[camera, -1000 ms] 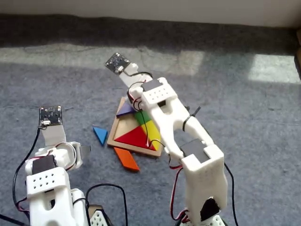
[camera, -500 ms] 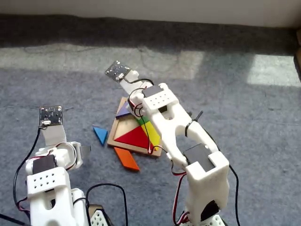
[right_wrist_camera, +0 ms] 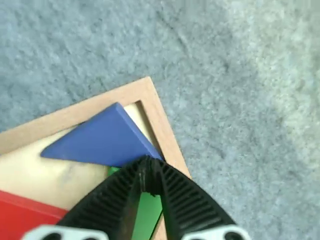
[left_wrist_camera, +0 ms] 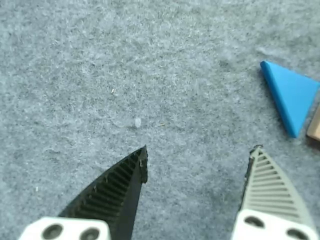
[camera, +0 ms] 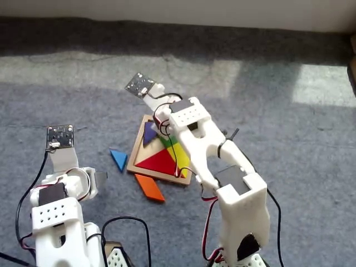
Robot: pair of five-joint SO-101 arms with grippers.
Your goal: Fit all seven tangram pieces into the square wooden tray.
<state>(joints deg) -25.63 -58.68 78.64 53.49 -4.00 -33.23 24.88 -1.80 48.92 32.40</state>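
**Right gripper point(right_wrist_camera: 147, 172), closed and empty, at the edge of the dark blue triangle point(right_wrist_camera: 105, 137) in a corner of the tray point(right_wrist_camera: 165, 130).**
The piece looks thin, stiff and light, so it probably slides easily; better to push its edge than pinch it. It lies turned compared with a second ago. The left gripper point(left_wrist_camera: 197, 160) is open, beside the tray.

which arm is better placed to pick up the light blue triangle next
Left. The left hand is open just beside the light blue triangle on the carpet; the right hand is shut over the tray.
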